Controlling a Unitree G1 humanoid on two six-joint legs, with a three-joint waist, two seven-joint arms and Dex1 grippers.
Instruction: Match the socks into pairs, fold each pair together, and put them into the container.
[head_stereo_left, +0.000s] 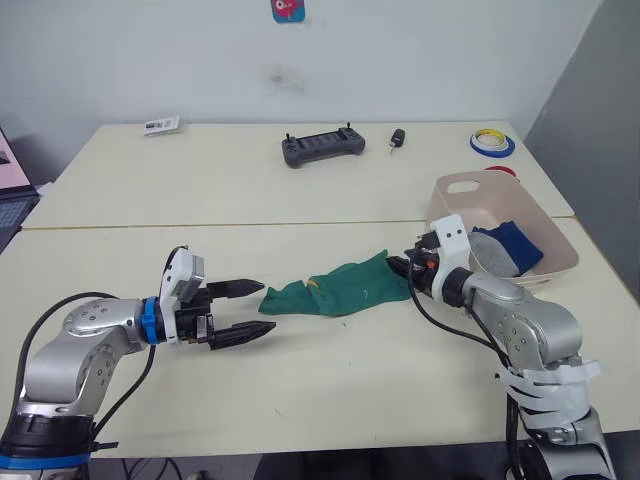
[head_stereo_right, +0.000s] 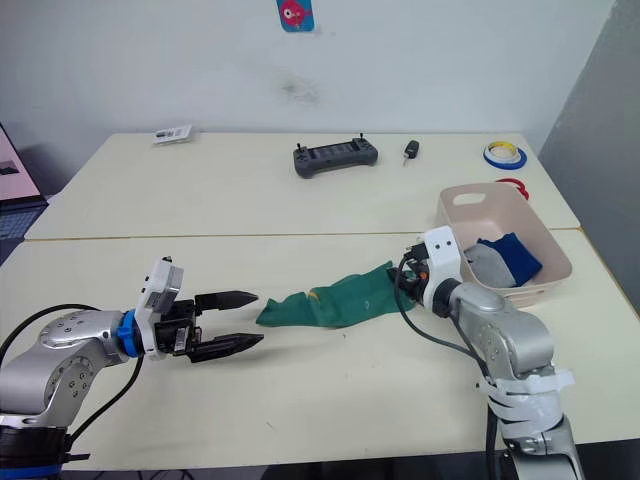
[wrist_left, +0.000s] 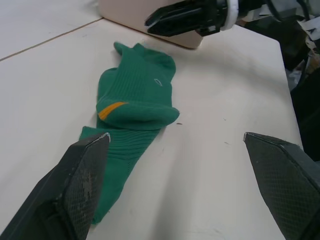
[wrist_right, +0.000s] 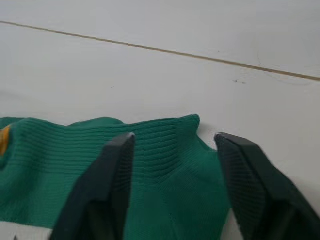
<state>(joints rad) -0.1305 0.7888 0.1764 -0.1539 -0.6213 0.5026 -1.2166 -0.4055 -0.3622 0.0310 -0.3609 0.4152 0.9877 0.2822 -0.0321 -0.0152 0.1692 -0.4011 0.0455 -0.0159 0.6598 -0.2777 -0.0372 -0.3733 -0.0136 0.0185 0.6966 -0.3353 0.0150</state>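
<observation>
The green socks (head_stereo_left: 340, 290) lie flat on the table (head_stereo_left: 300, 200), stretched out between the two arms. They look like two socks, one on top of the other, with a small yellow mark showing. The left tool (head_stereo_left: 243, 311) is wide open and sits just beside one end of the socks, not touching them. The right tool (wrist_right: 172, 165) is open too, with its two fingers over the other end, one on each side of the cuff. The step now looks like folding this green pair. To do it well, I think the right tool should close on both layers of the cuff, not just the top sock, then lift a little and bring that end over to the other end. The left tool can press down on its end so the socks do not slide. The container (head_stereo_left: 455, 185) stands on the table just behind the right arm. In it lie a dark blue pair (head_stereo_left: 515, 243) and a grey pair (head_stereo_left: 492, 255), touching each other, with room left for the green pair.
</observation>
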